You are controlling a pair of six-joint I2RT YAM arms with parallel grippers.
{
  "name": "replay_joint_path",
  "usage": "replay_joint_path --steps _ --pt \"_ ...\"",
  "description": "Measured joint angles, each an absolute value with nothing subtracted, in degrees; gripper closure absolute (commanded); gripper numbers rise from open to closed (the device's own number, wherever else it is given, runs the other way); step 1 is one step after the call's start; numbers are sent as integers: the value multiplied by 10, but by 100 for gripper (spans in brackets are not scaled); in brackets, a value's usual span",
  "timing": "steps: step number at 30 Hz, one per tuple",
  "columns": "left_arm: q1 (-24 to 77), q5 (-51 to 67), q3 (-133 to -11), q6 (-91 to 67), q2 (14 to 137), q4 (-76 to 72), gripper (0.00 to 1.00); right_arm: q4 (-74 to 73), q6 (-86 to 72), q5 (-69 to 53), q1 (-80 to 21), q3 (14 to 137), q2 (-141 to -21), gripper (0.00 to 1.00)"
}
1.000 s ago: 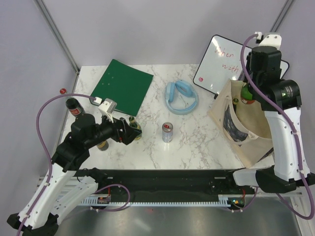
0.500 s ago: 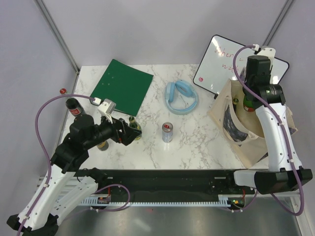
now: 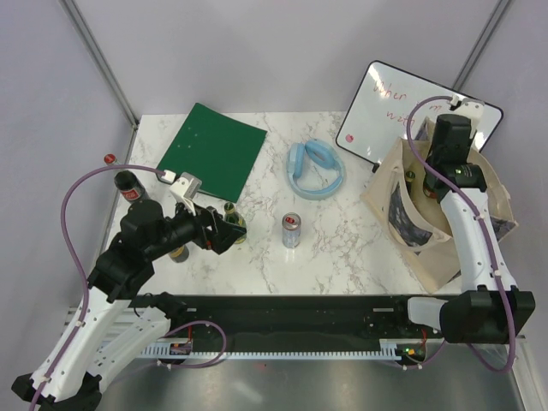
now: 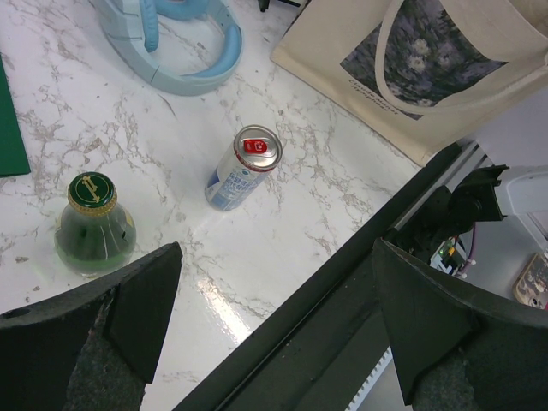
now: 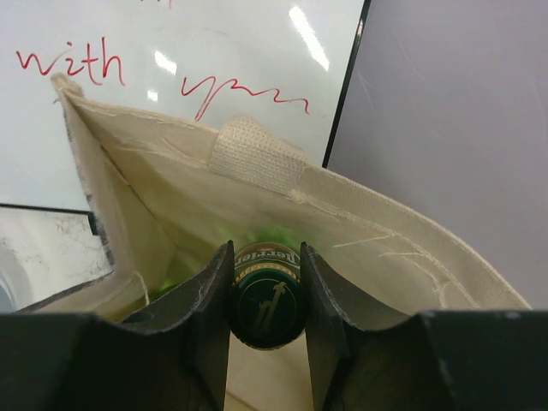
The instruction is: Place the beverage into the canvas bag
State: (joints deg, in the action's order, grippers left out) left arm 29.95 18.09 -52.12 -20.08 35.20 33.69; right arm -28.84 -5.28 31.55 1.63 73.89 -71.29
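Bottle [image 5: 267, 257] body hidden beneath right gripper [image 5: 267, 301], inside canvas bag [image 5: 368, 235].
Clamped at neck, sunk lower than before; left gripper [image 4: 274, 287] agape, empty.

- Your right arm [image 3: 469, 224] has folded in. A second ago its elbow bulged out past the bag [image 3: 425, 250]; now the arm runs nearly straight up from its base.
- Your right gripper [image 3: 431, 178] has sunk from above the bag's mouth to down inside it.
- The bottle [image 5: 267, 310] has gone down with it. Its red label showed over the rim earlier; now the cloth walls surround it (only the cap shows, in the wrist view).
- The bag's right side, earlier covered by the arm, is now in sight.
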Motion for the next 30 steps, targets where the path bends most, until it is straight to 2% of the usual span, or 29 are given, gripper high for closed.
replay_joint_path --steps 9,24,26,30 --pt "300 181 -521 -201 353 337 1 -226 -100 270 55 648 -703 100" --pt "300 181 -521 -201 359 337 1 -145 -139 229 62 535 -689 99" --pt "300 181 -521 -201 359 337 1 -140 -141 228 62 529 -689 97" --pt "300 180 -521 -201 359 337 1 -129 -151 227 68 512 -689 83"
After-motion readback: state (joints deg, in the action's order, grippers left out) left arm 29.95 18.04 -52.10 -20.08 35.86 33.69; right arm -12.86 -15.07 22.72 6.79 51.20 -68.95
